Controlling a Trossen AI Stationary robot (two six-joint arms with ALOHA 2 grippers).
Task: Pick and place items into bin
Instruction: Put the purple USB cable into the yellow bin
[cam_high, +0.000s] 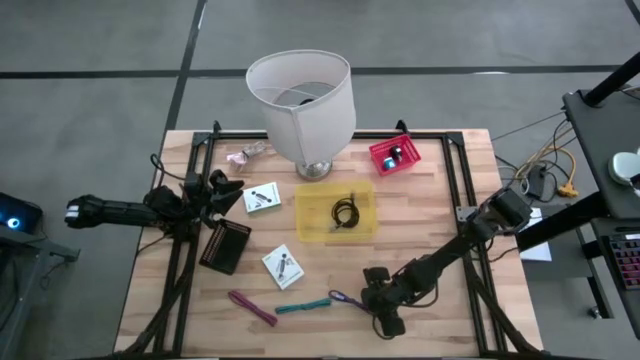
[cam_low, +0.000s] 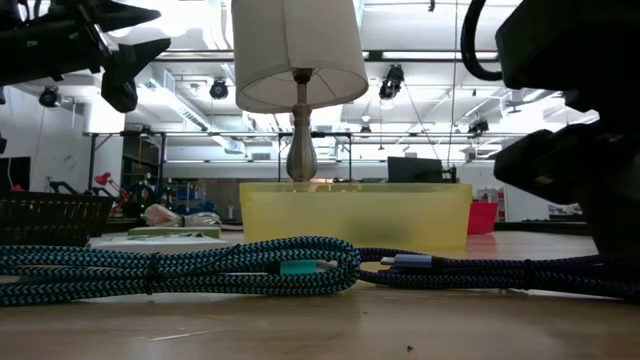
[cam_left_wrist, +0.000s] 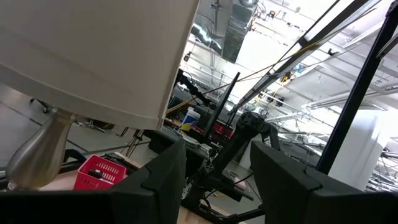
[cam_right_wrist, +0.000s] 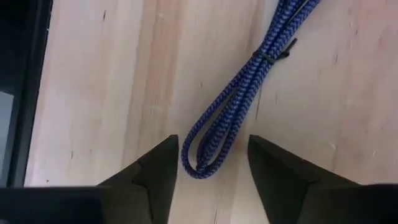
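The purple looped cord (cam_high: 345, 298) lies flat on the wood near the table's near edge. My right gripper (cam_high: 376, 296) is low over it and open. In the right wrist view, its fingers (cam_right_wrist: 211, 171) stand on either side of the cord's looped end (cam_right_wrist: 208, 158), apart from it. A teal braided bundle (cam_high: 303, 305) and a magenta stick (cam_high: 252, 307) lie to the cord's left. The coiled black cable (cam_high: 347, 212) rests inside the yellow bin (cam_high: 306, 232). My left gripper (cam_high: 222, 190) hovers open above the table's left part, pointing at the lamp.
A white lampshade lamp (cam_high: 302, 100) stands behind the bin. A red basket (cam_high: 394, 155) sits to the bin's right at the far side. Two white cards (cam_high: 262, 198) (cam_high: 283, 265), a black box (cam_high: 226, 246) and a pink wrapped thing (cam_high: 248, 153) lie on the left half.
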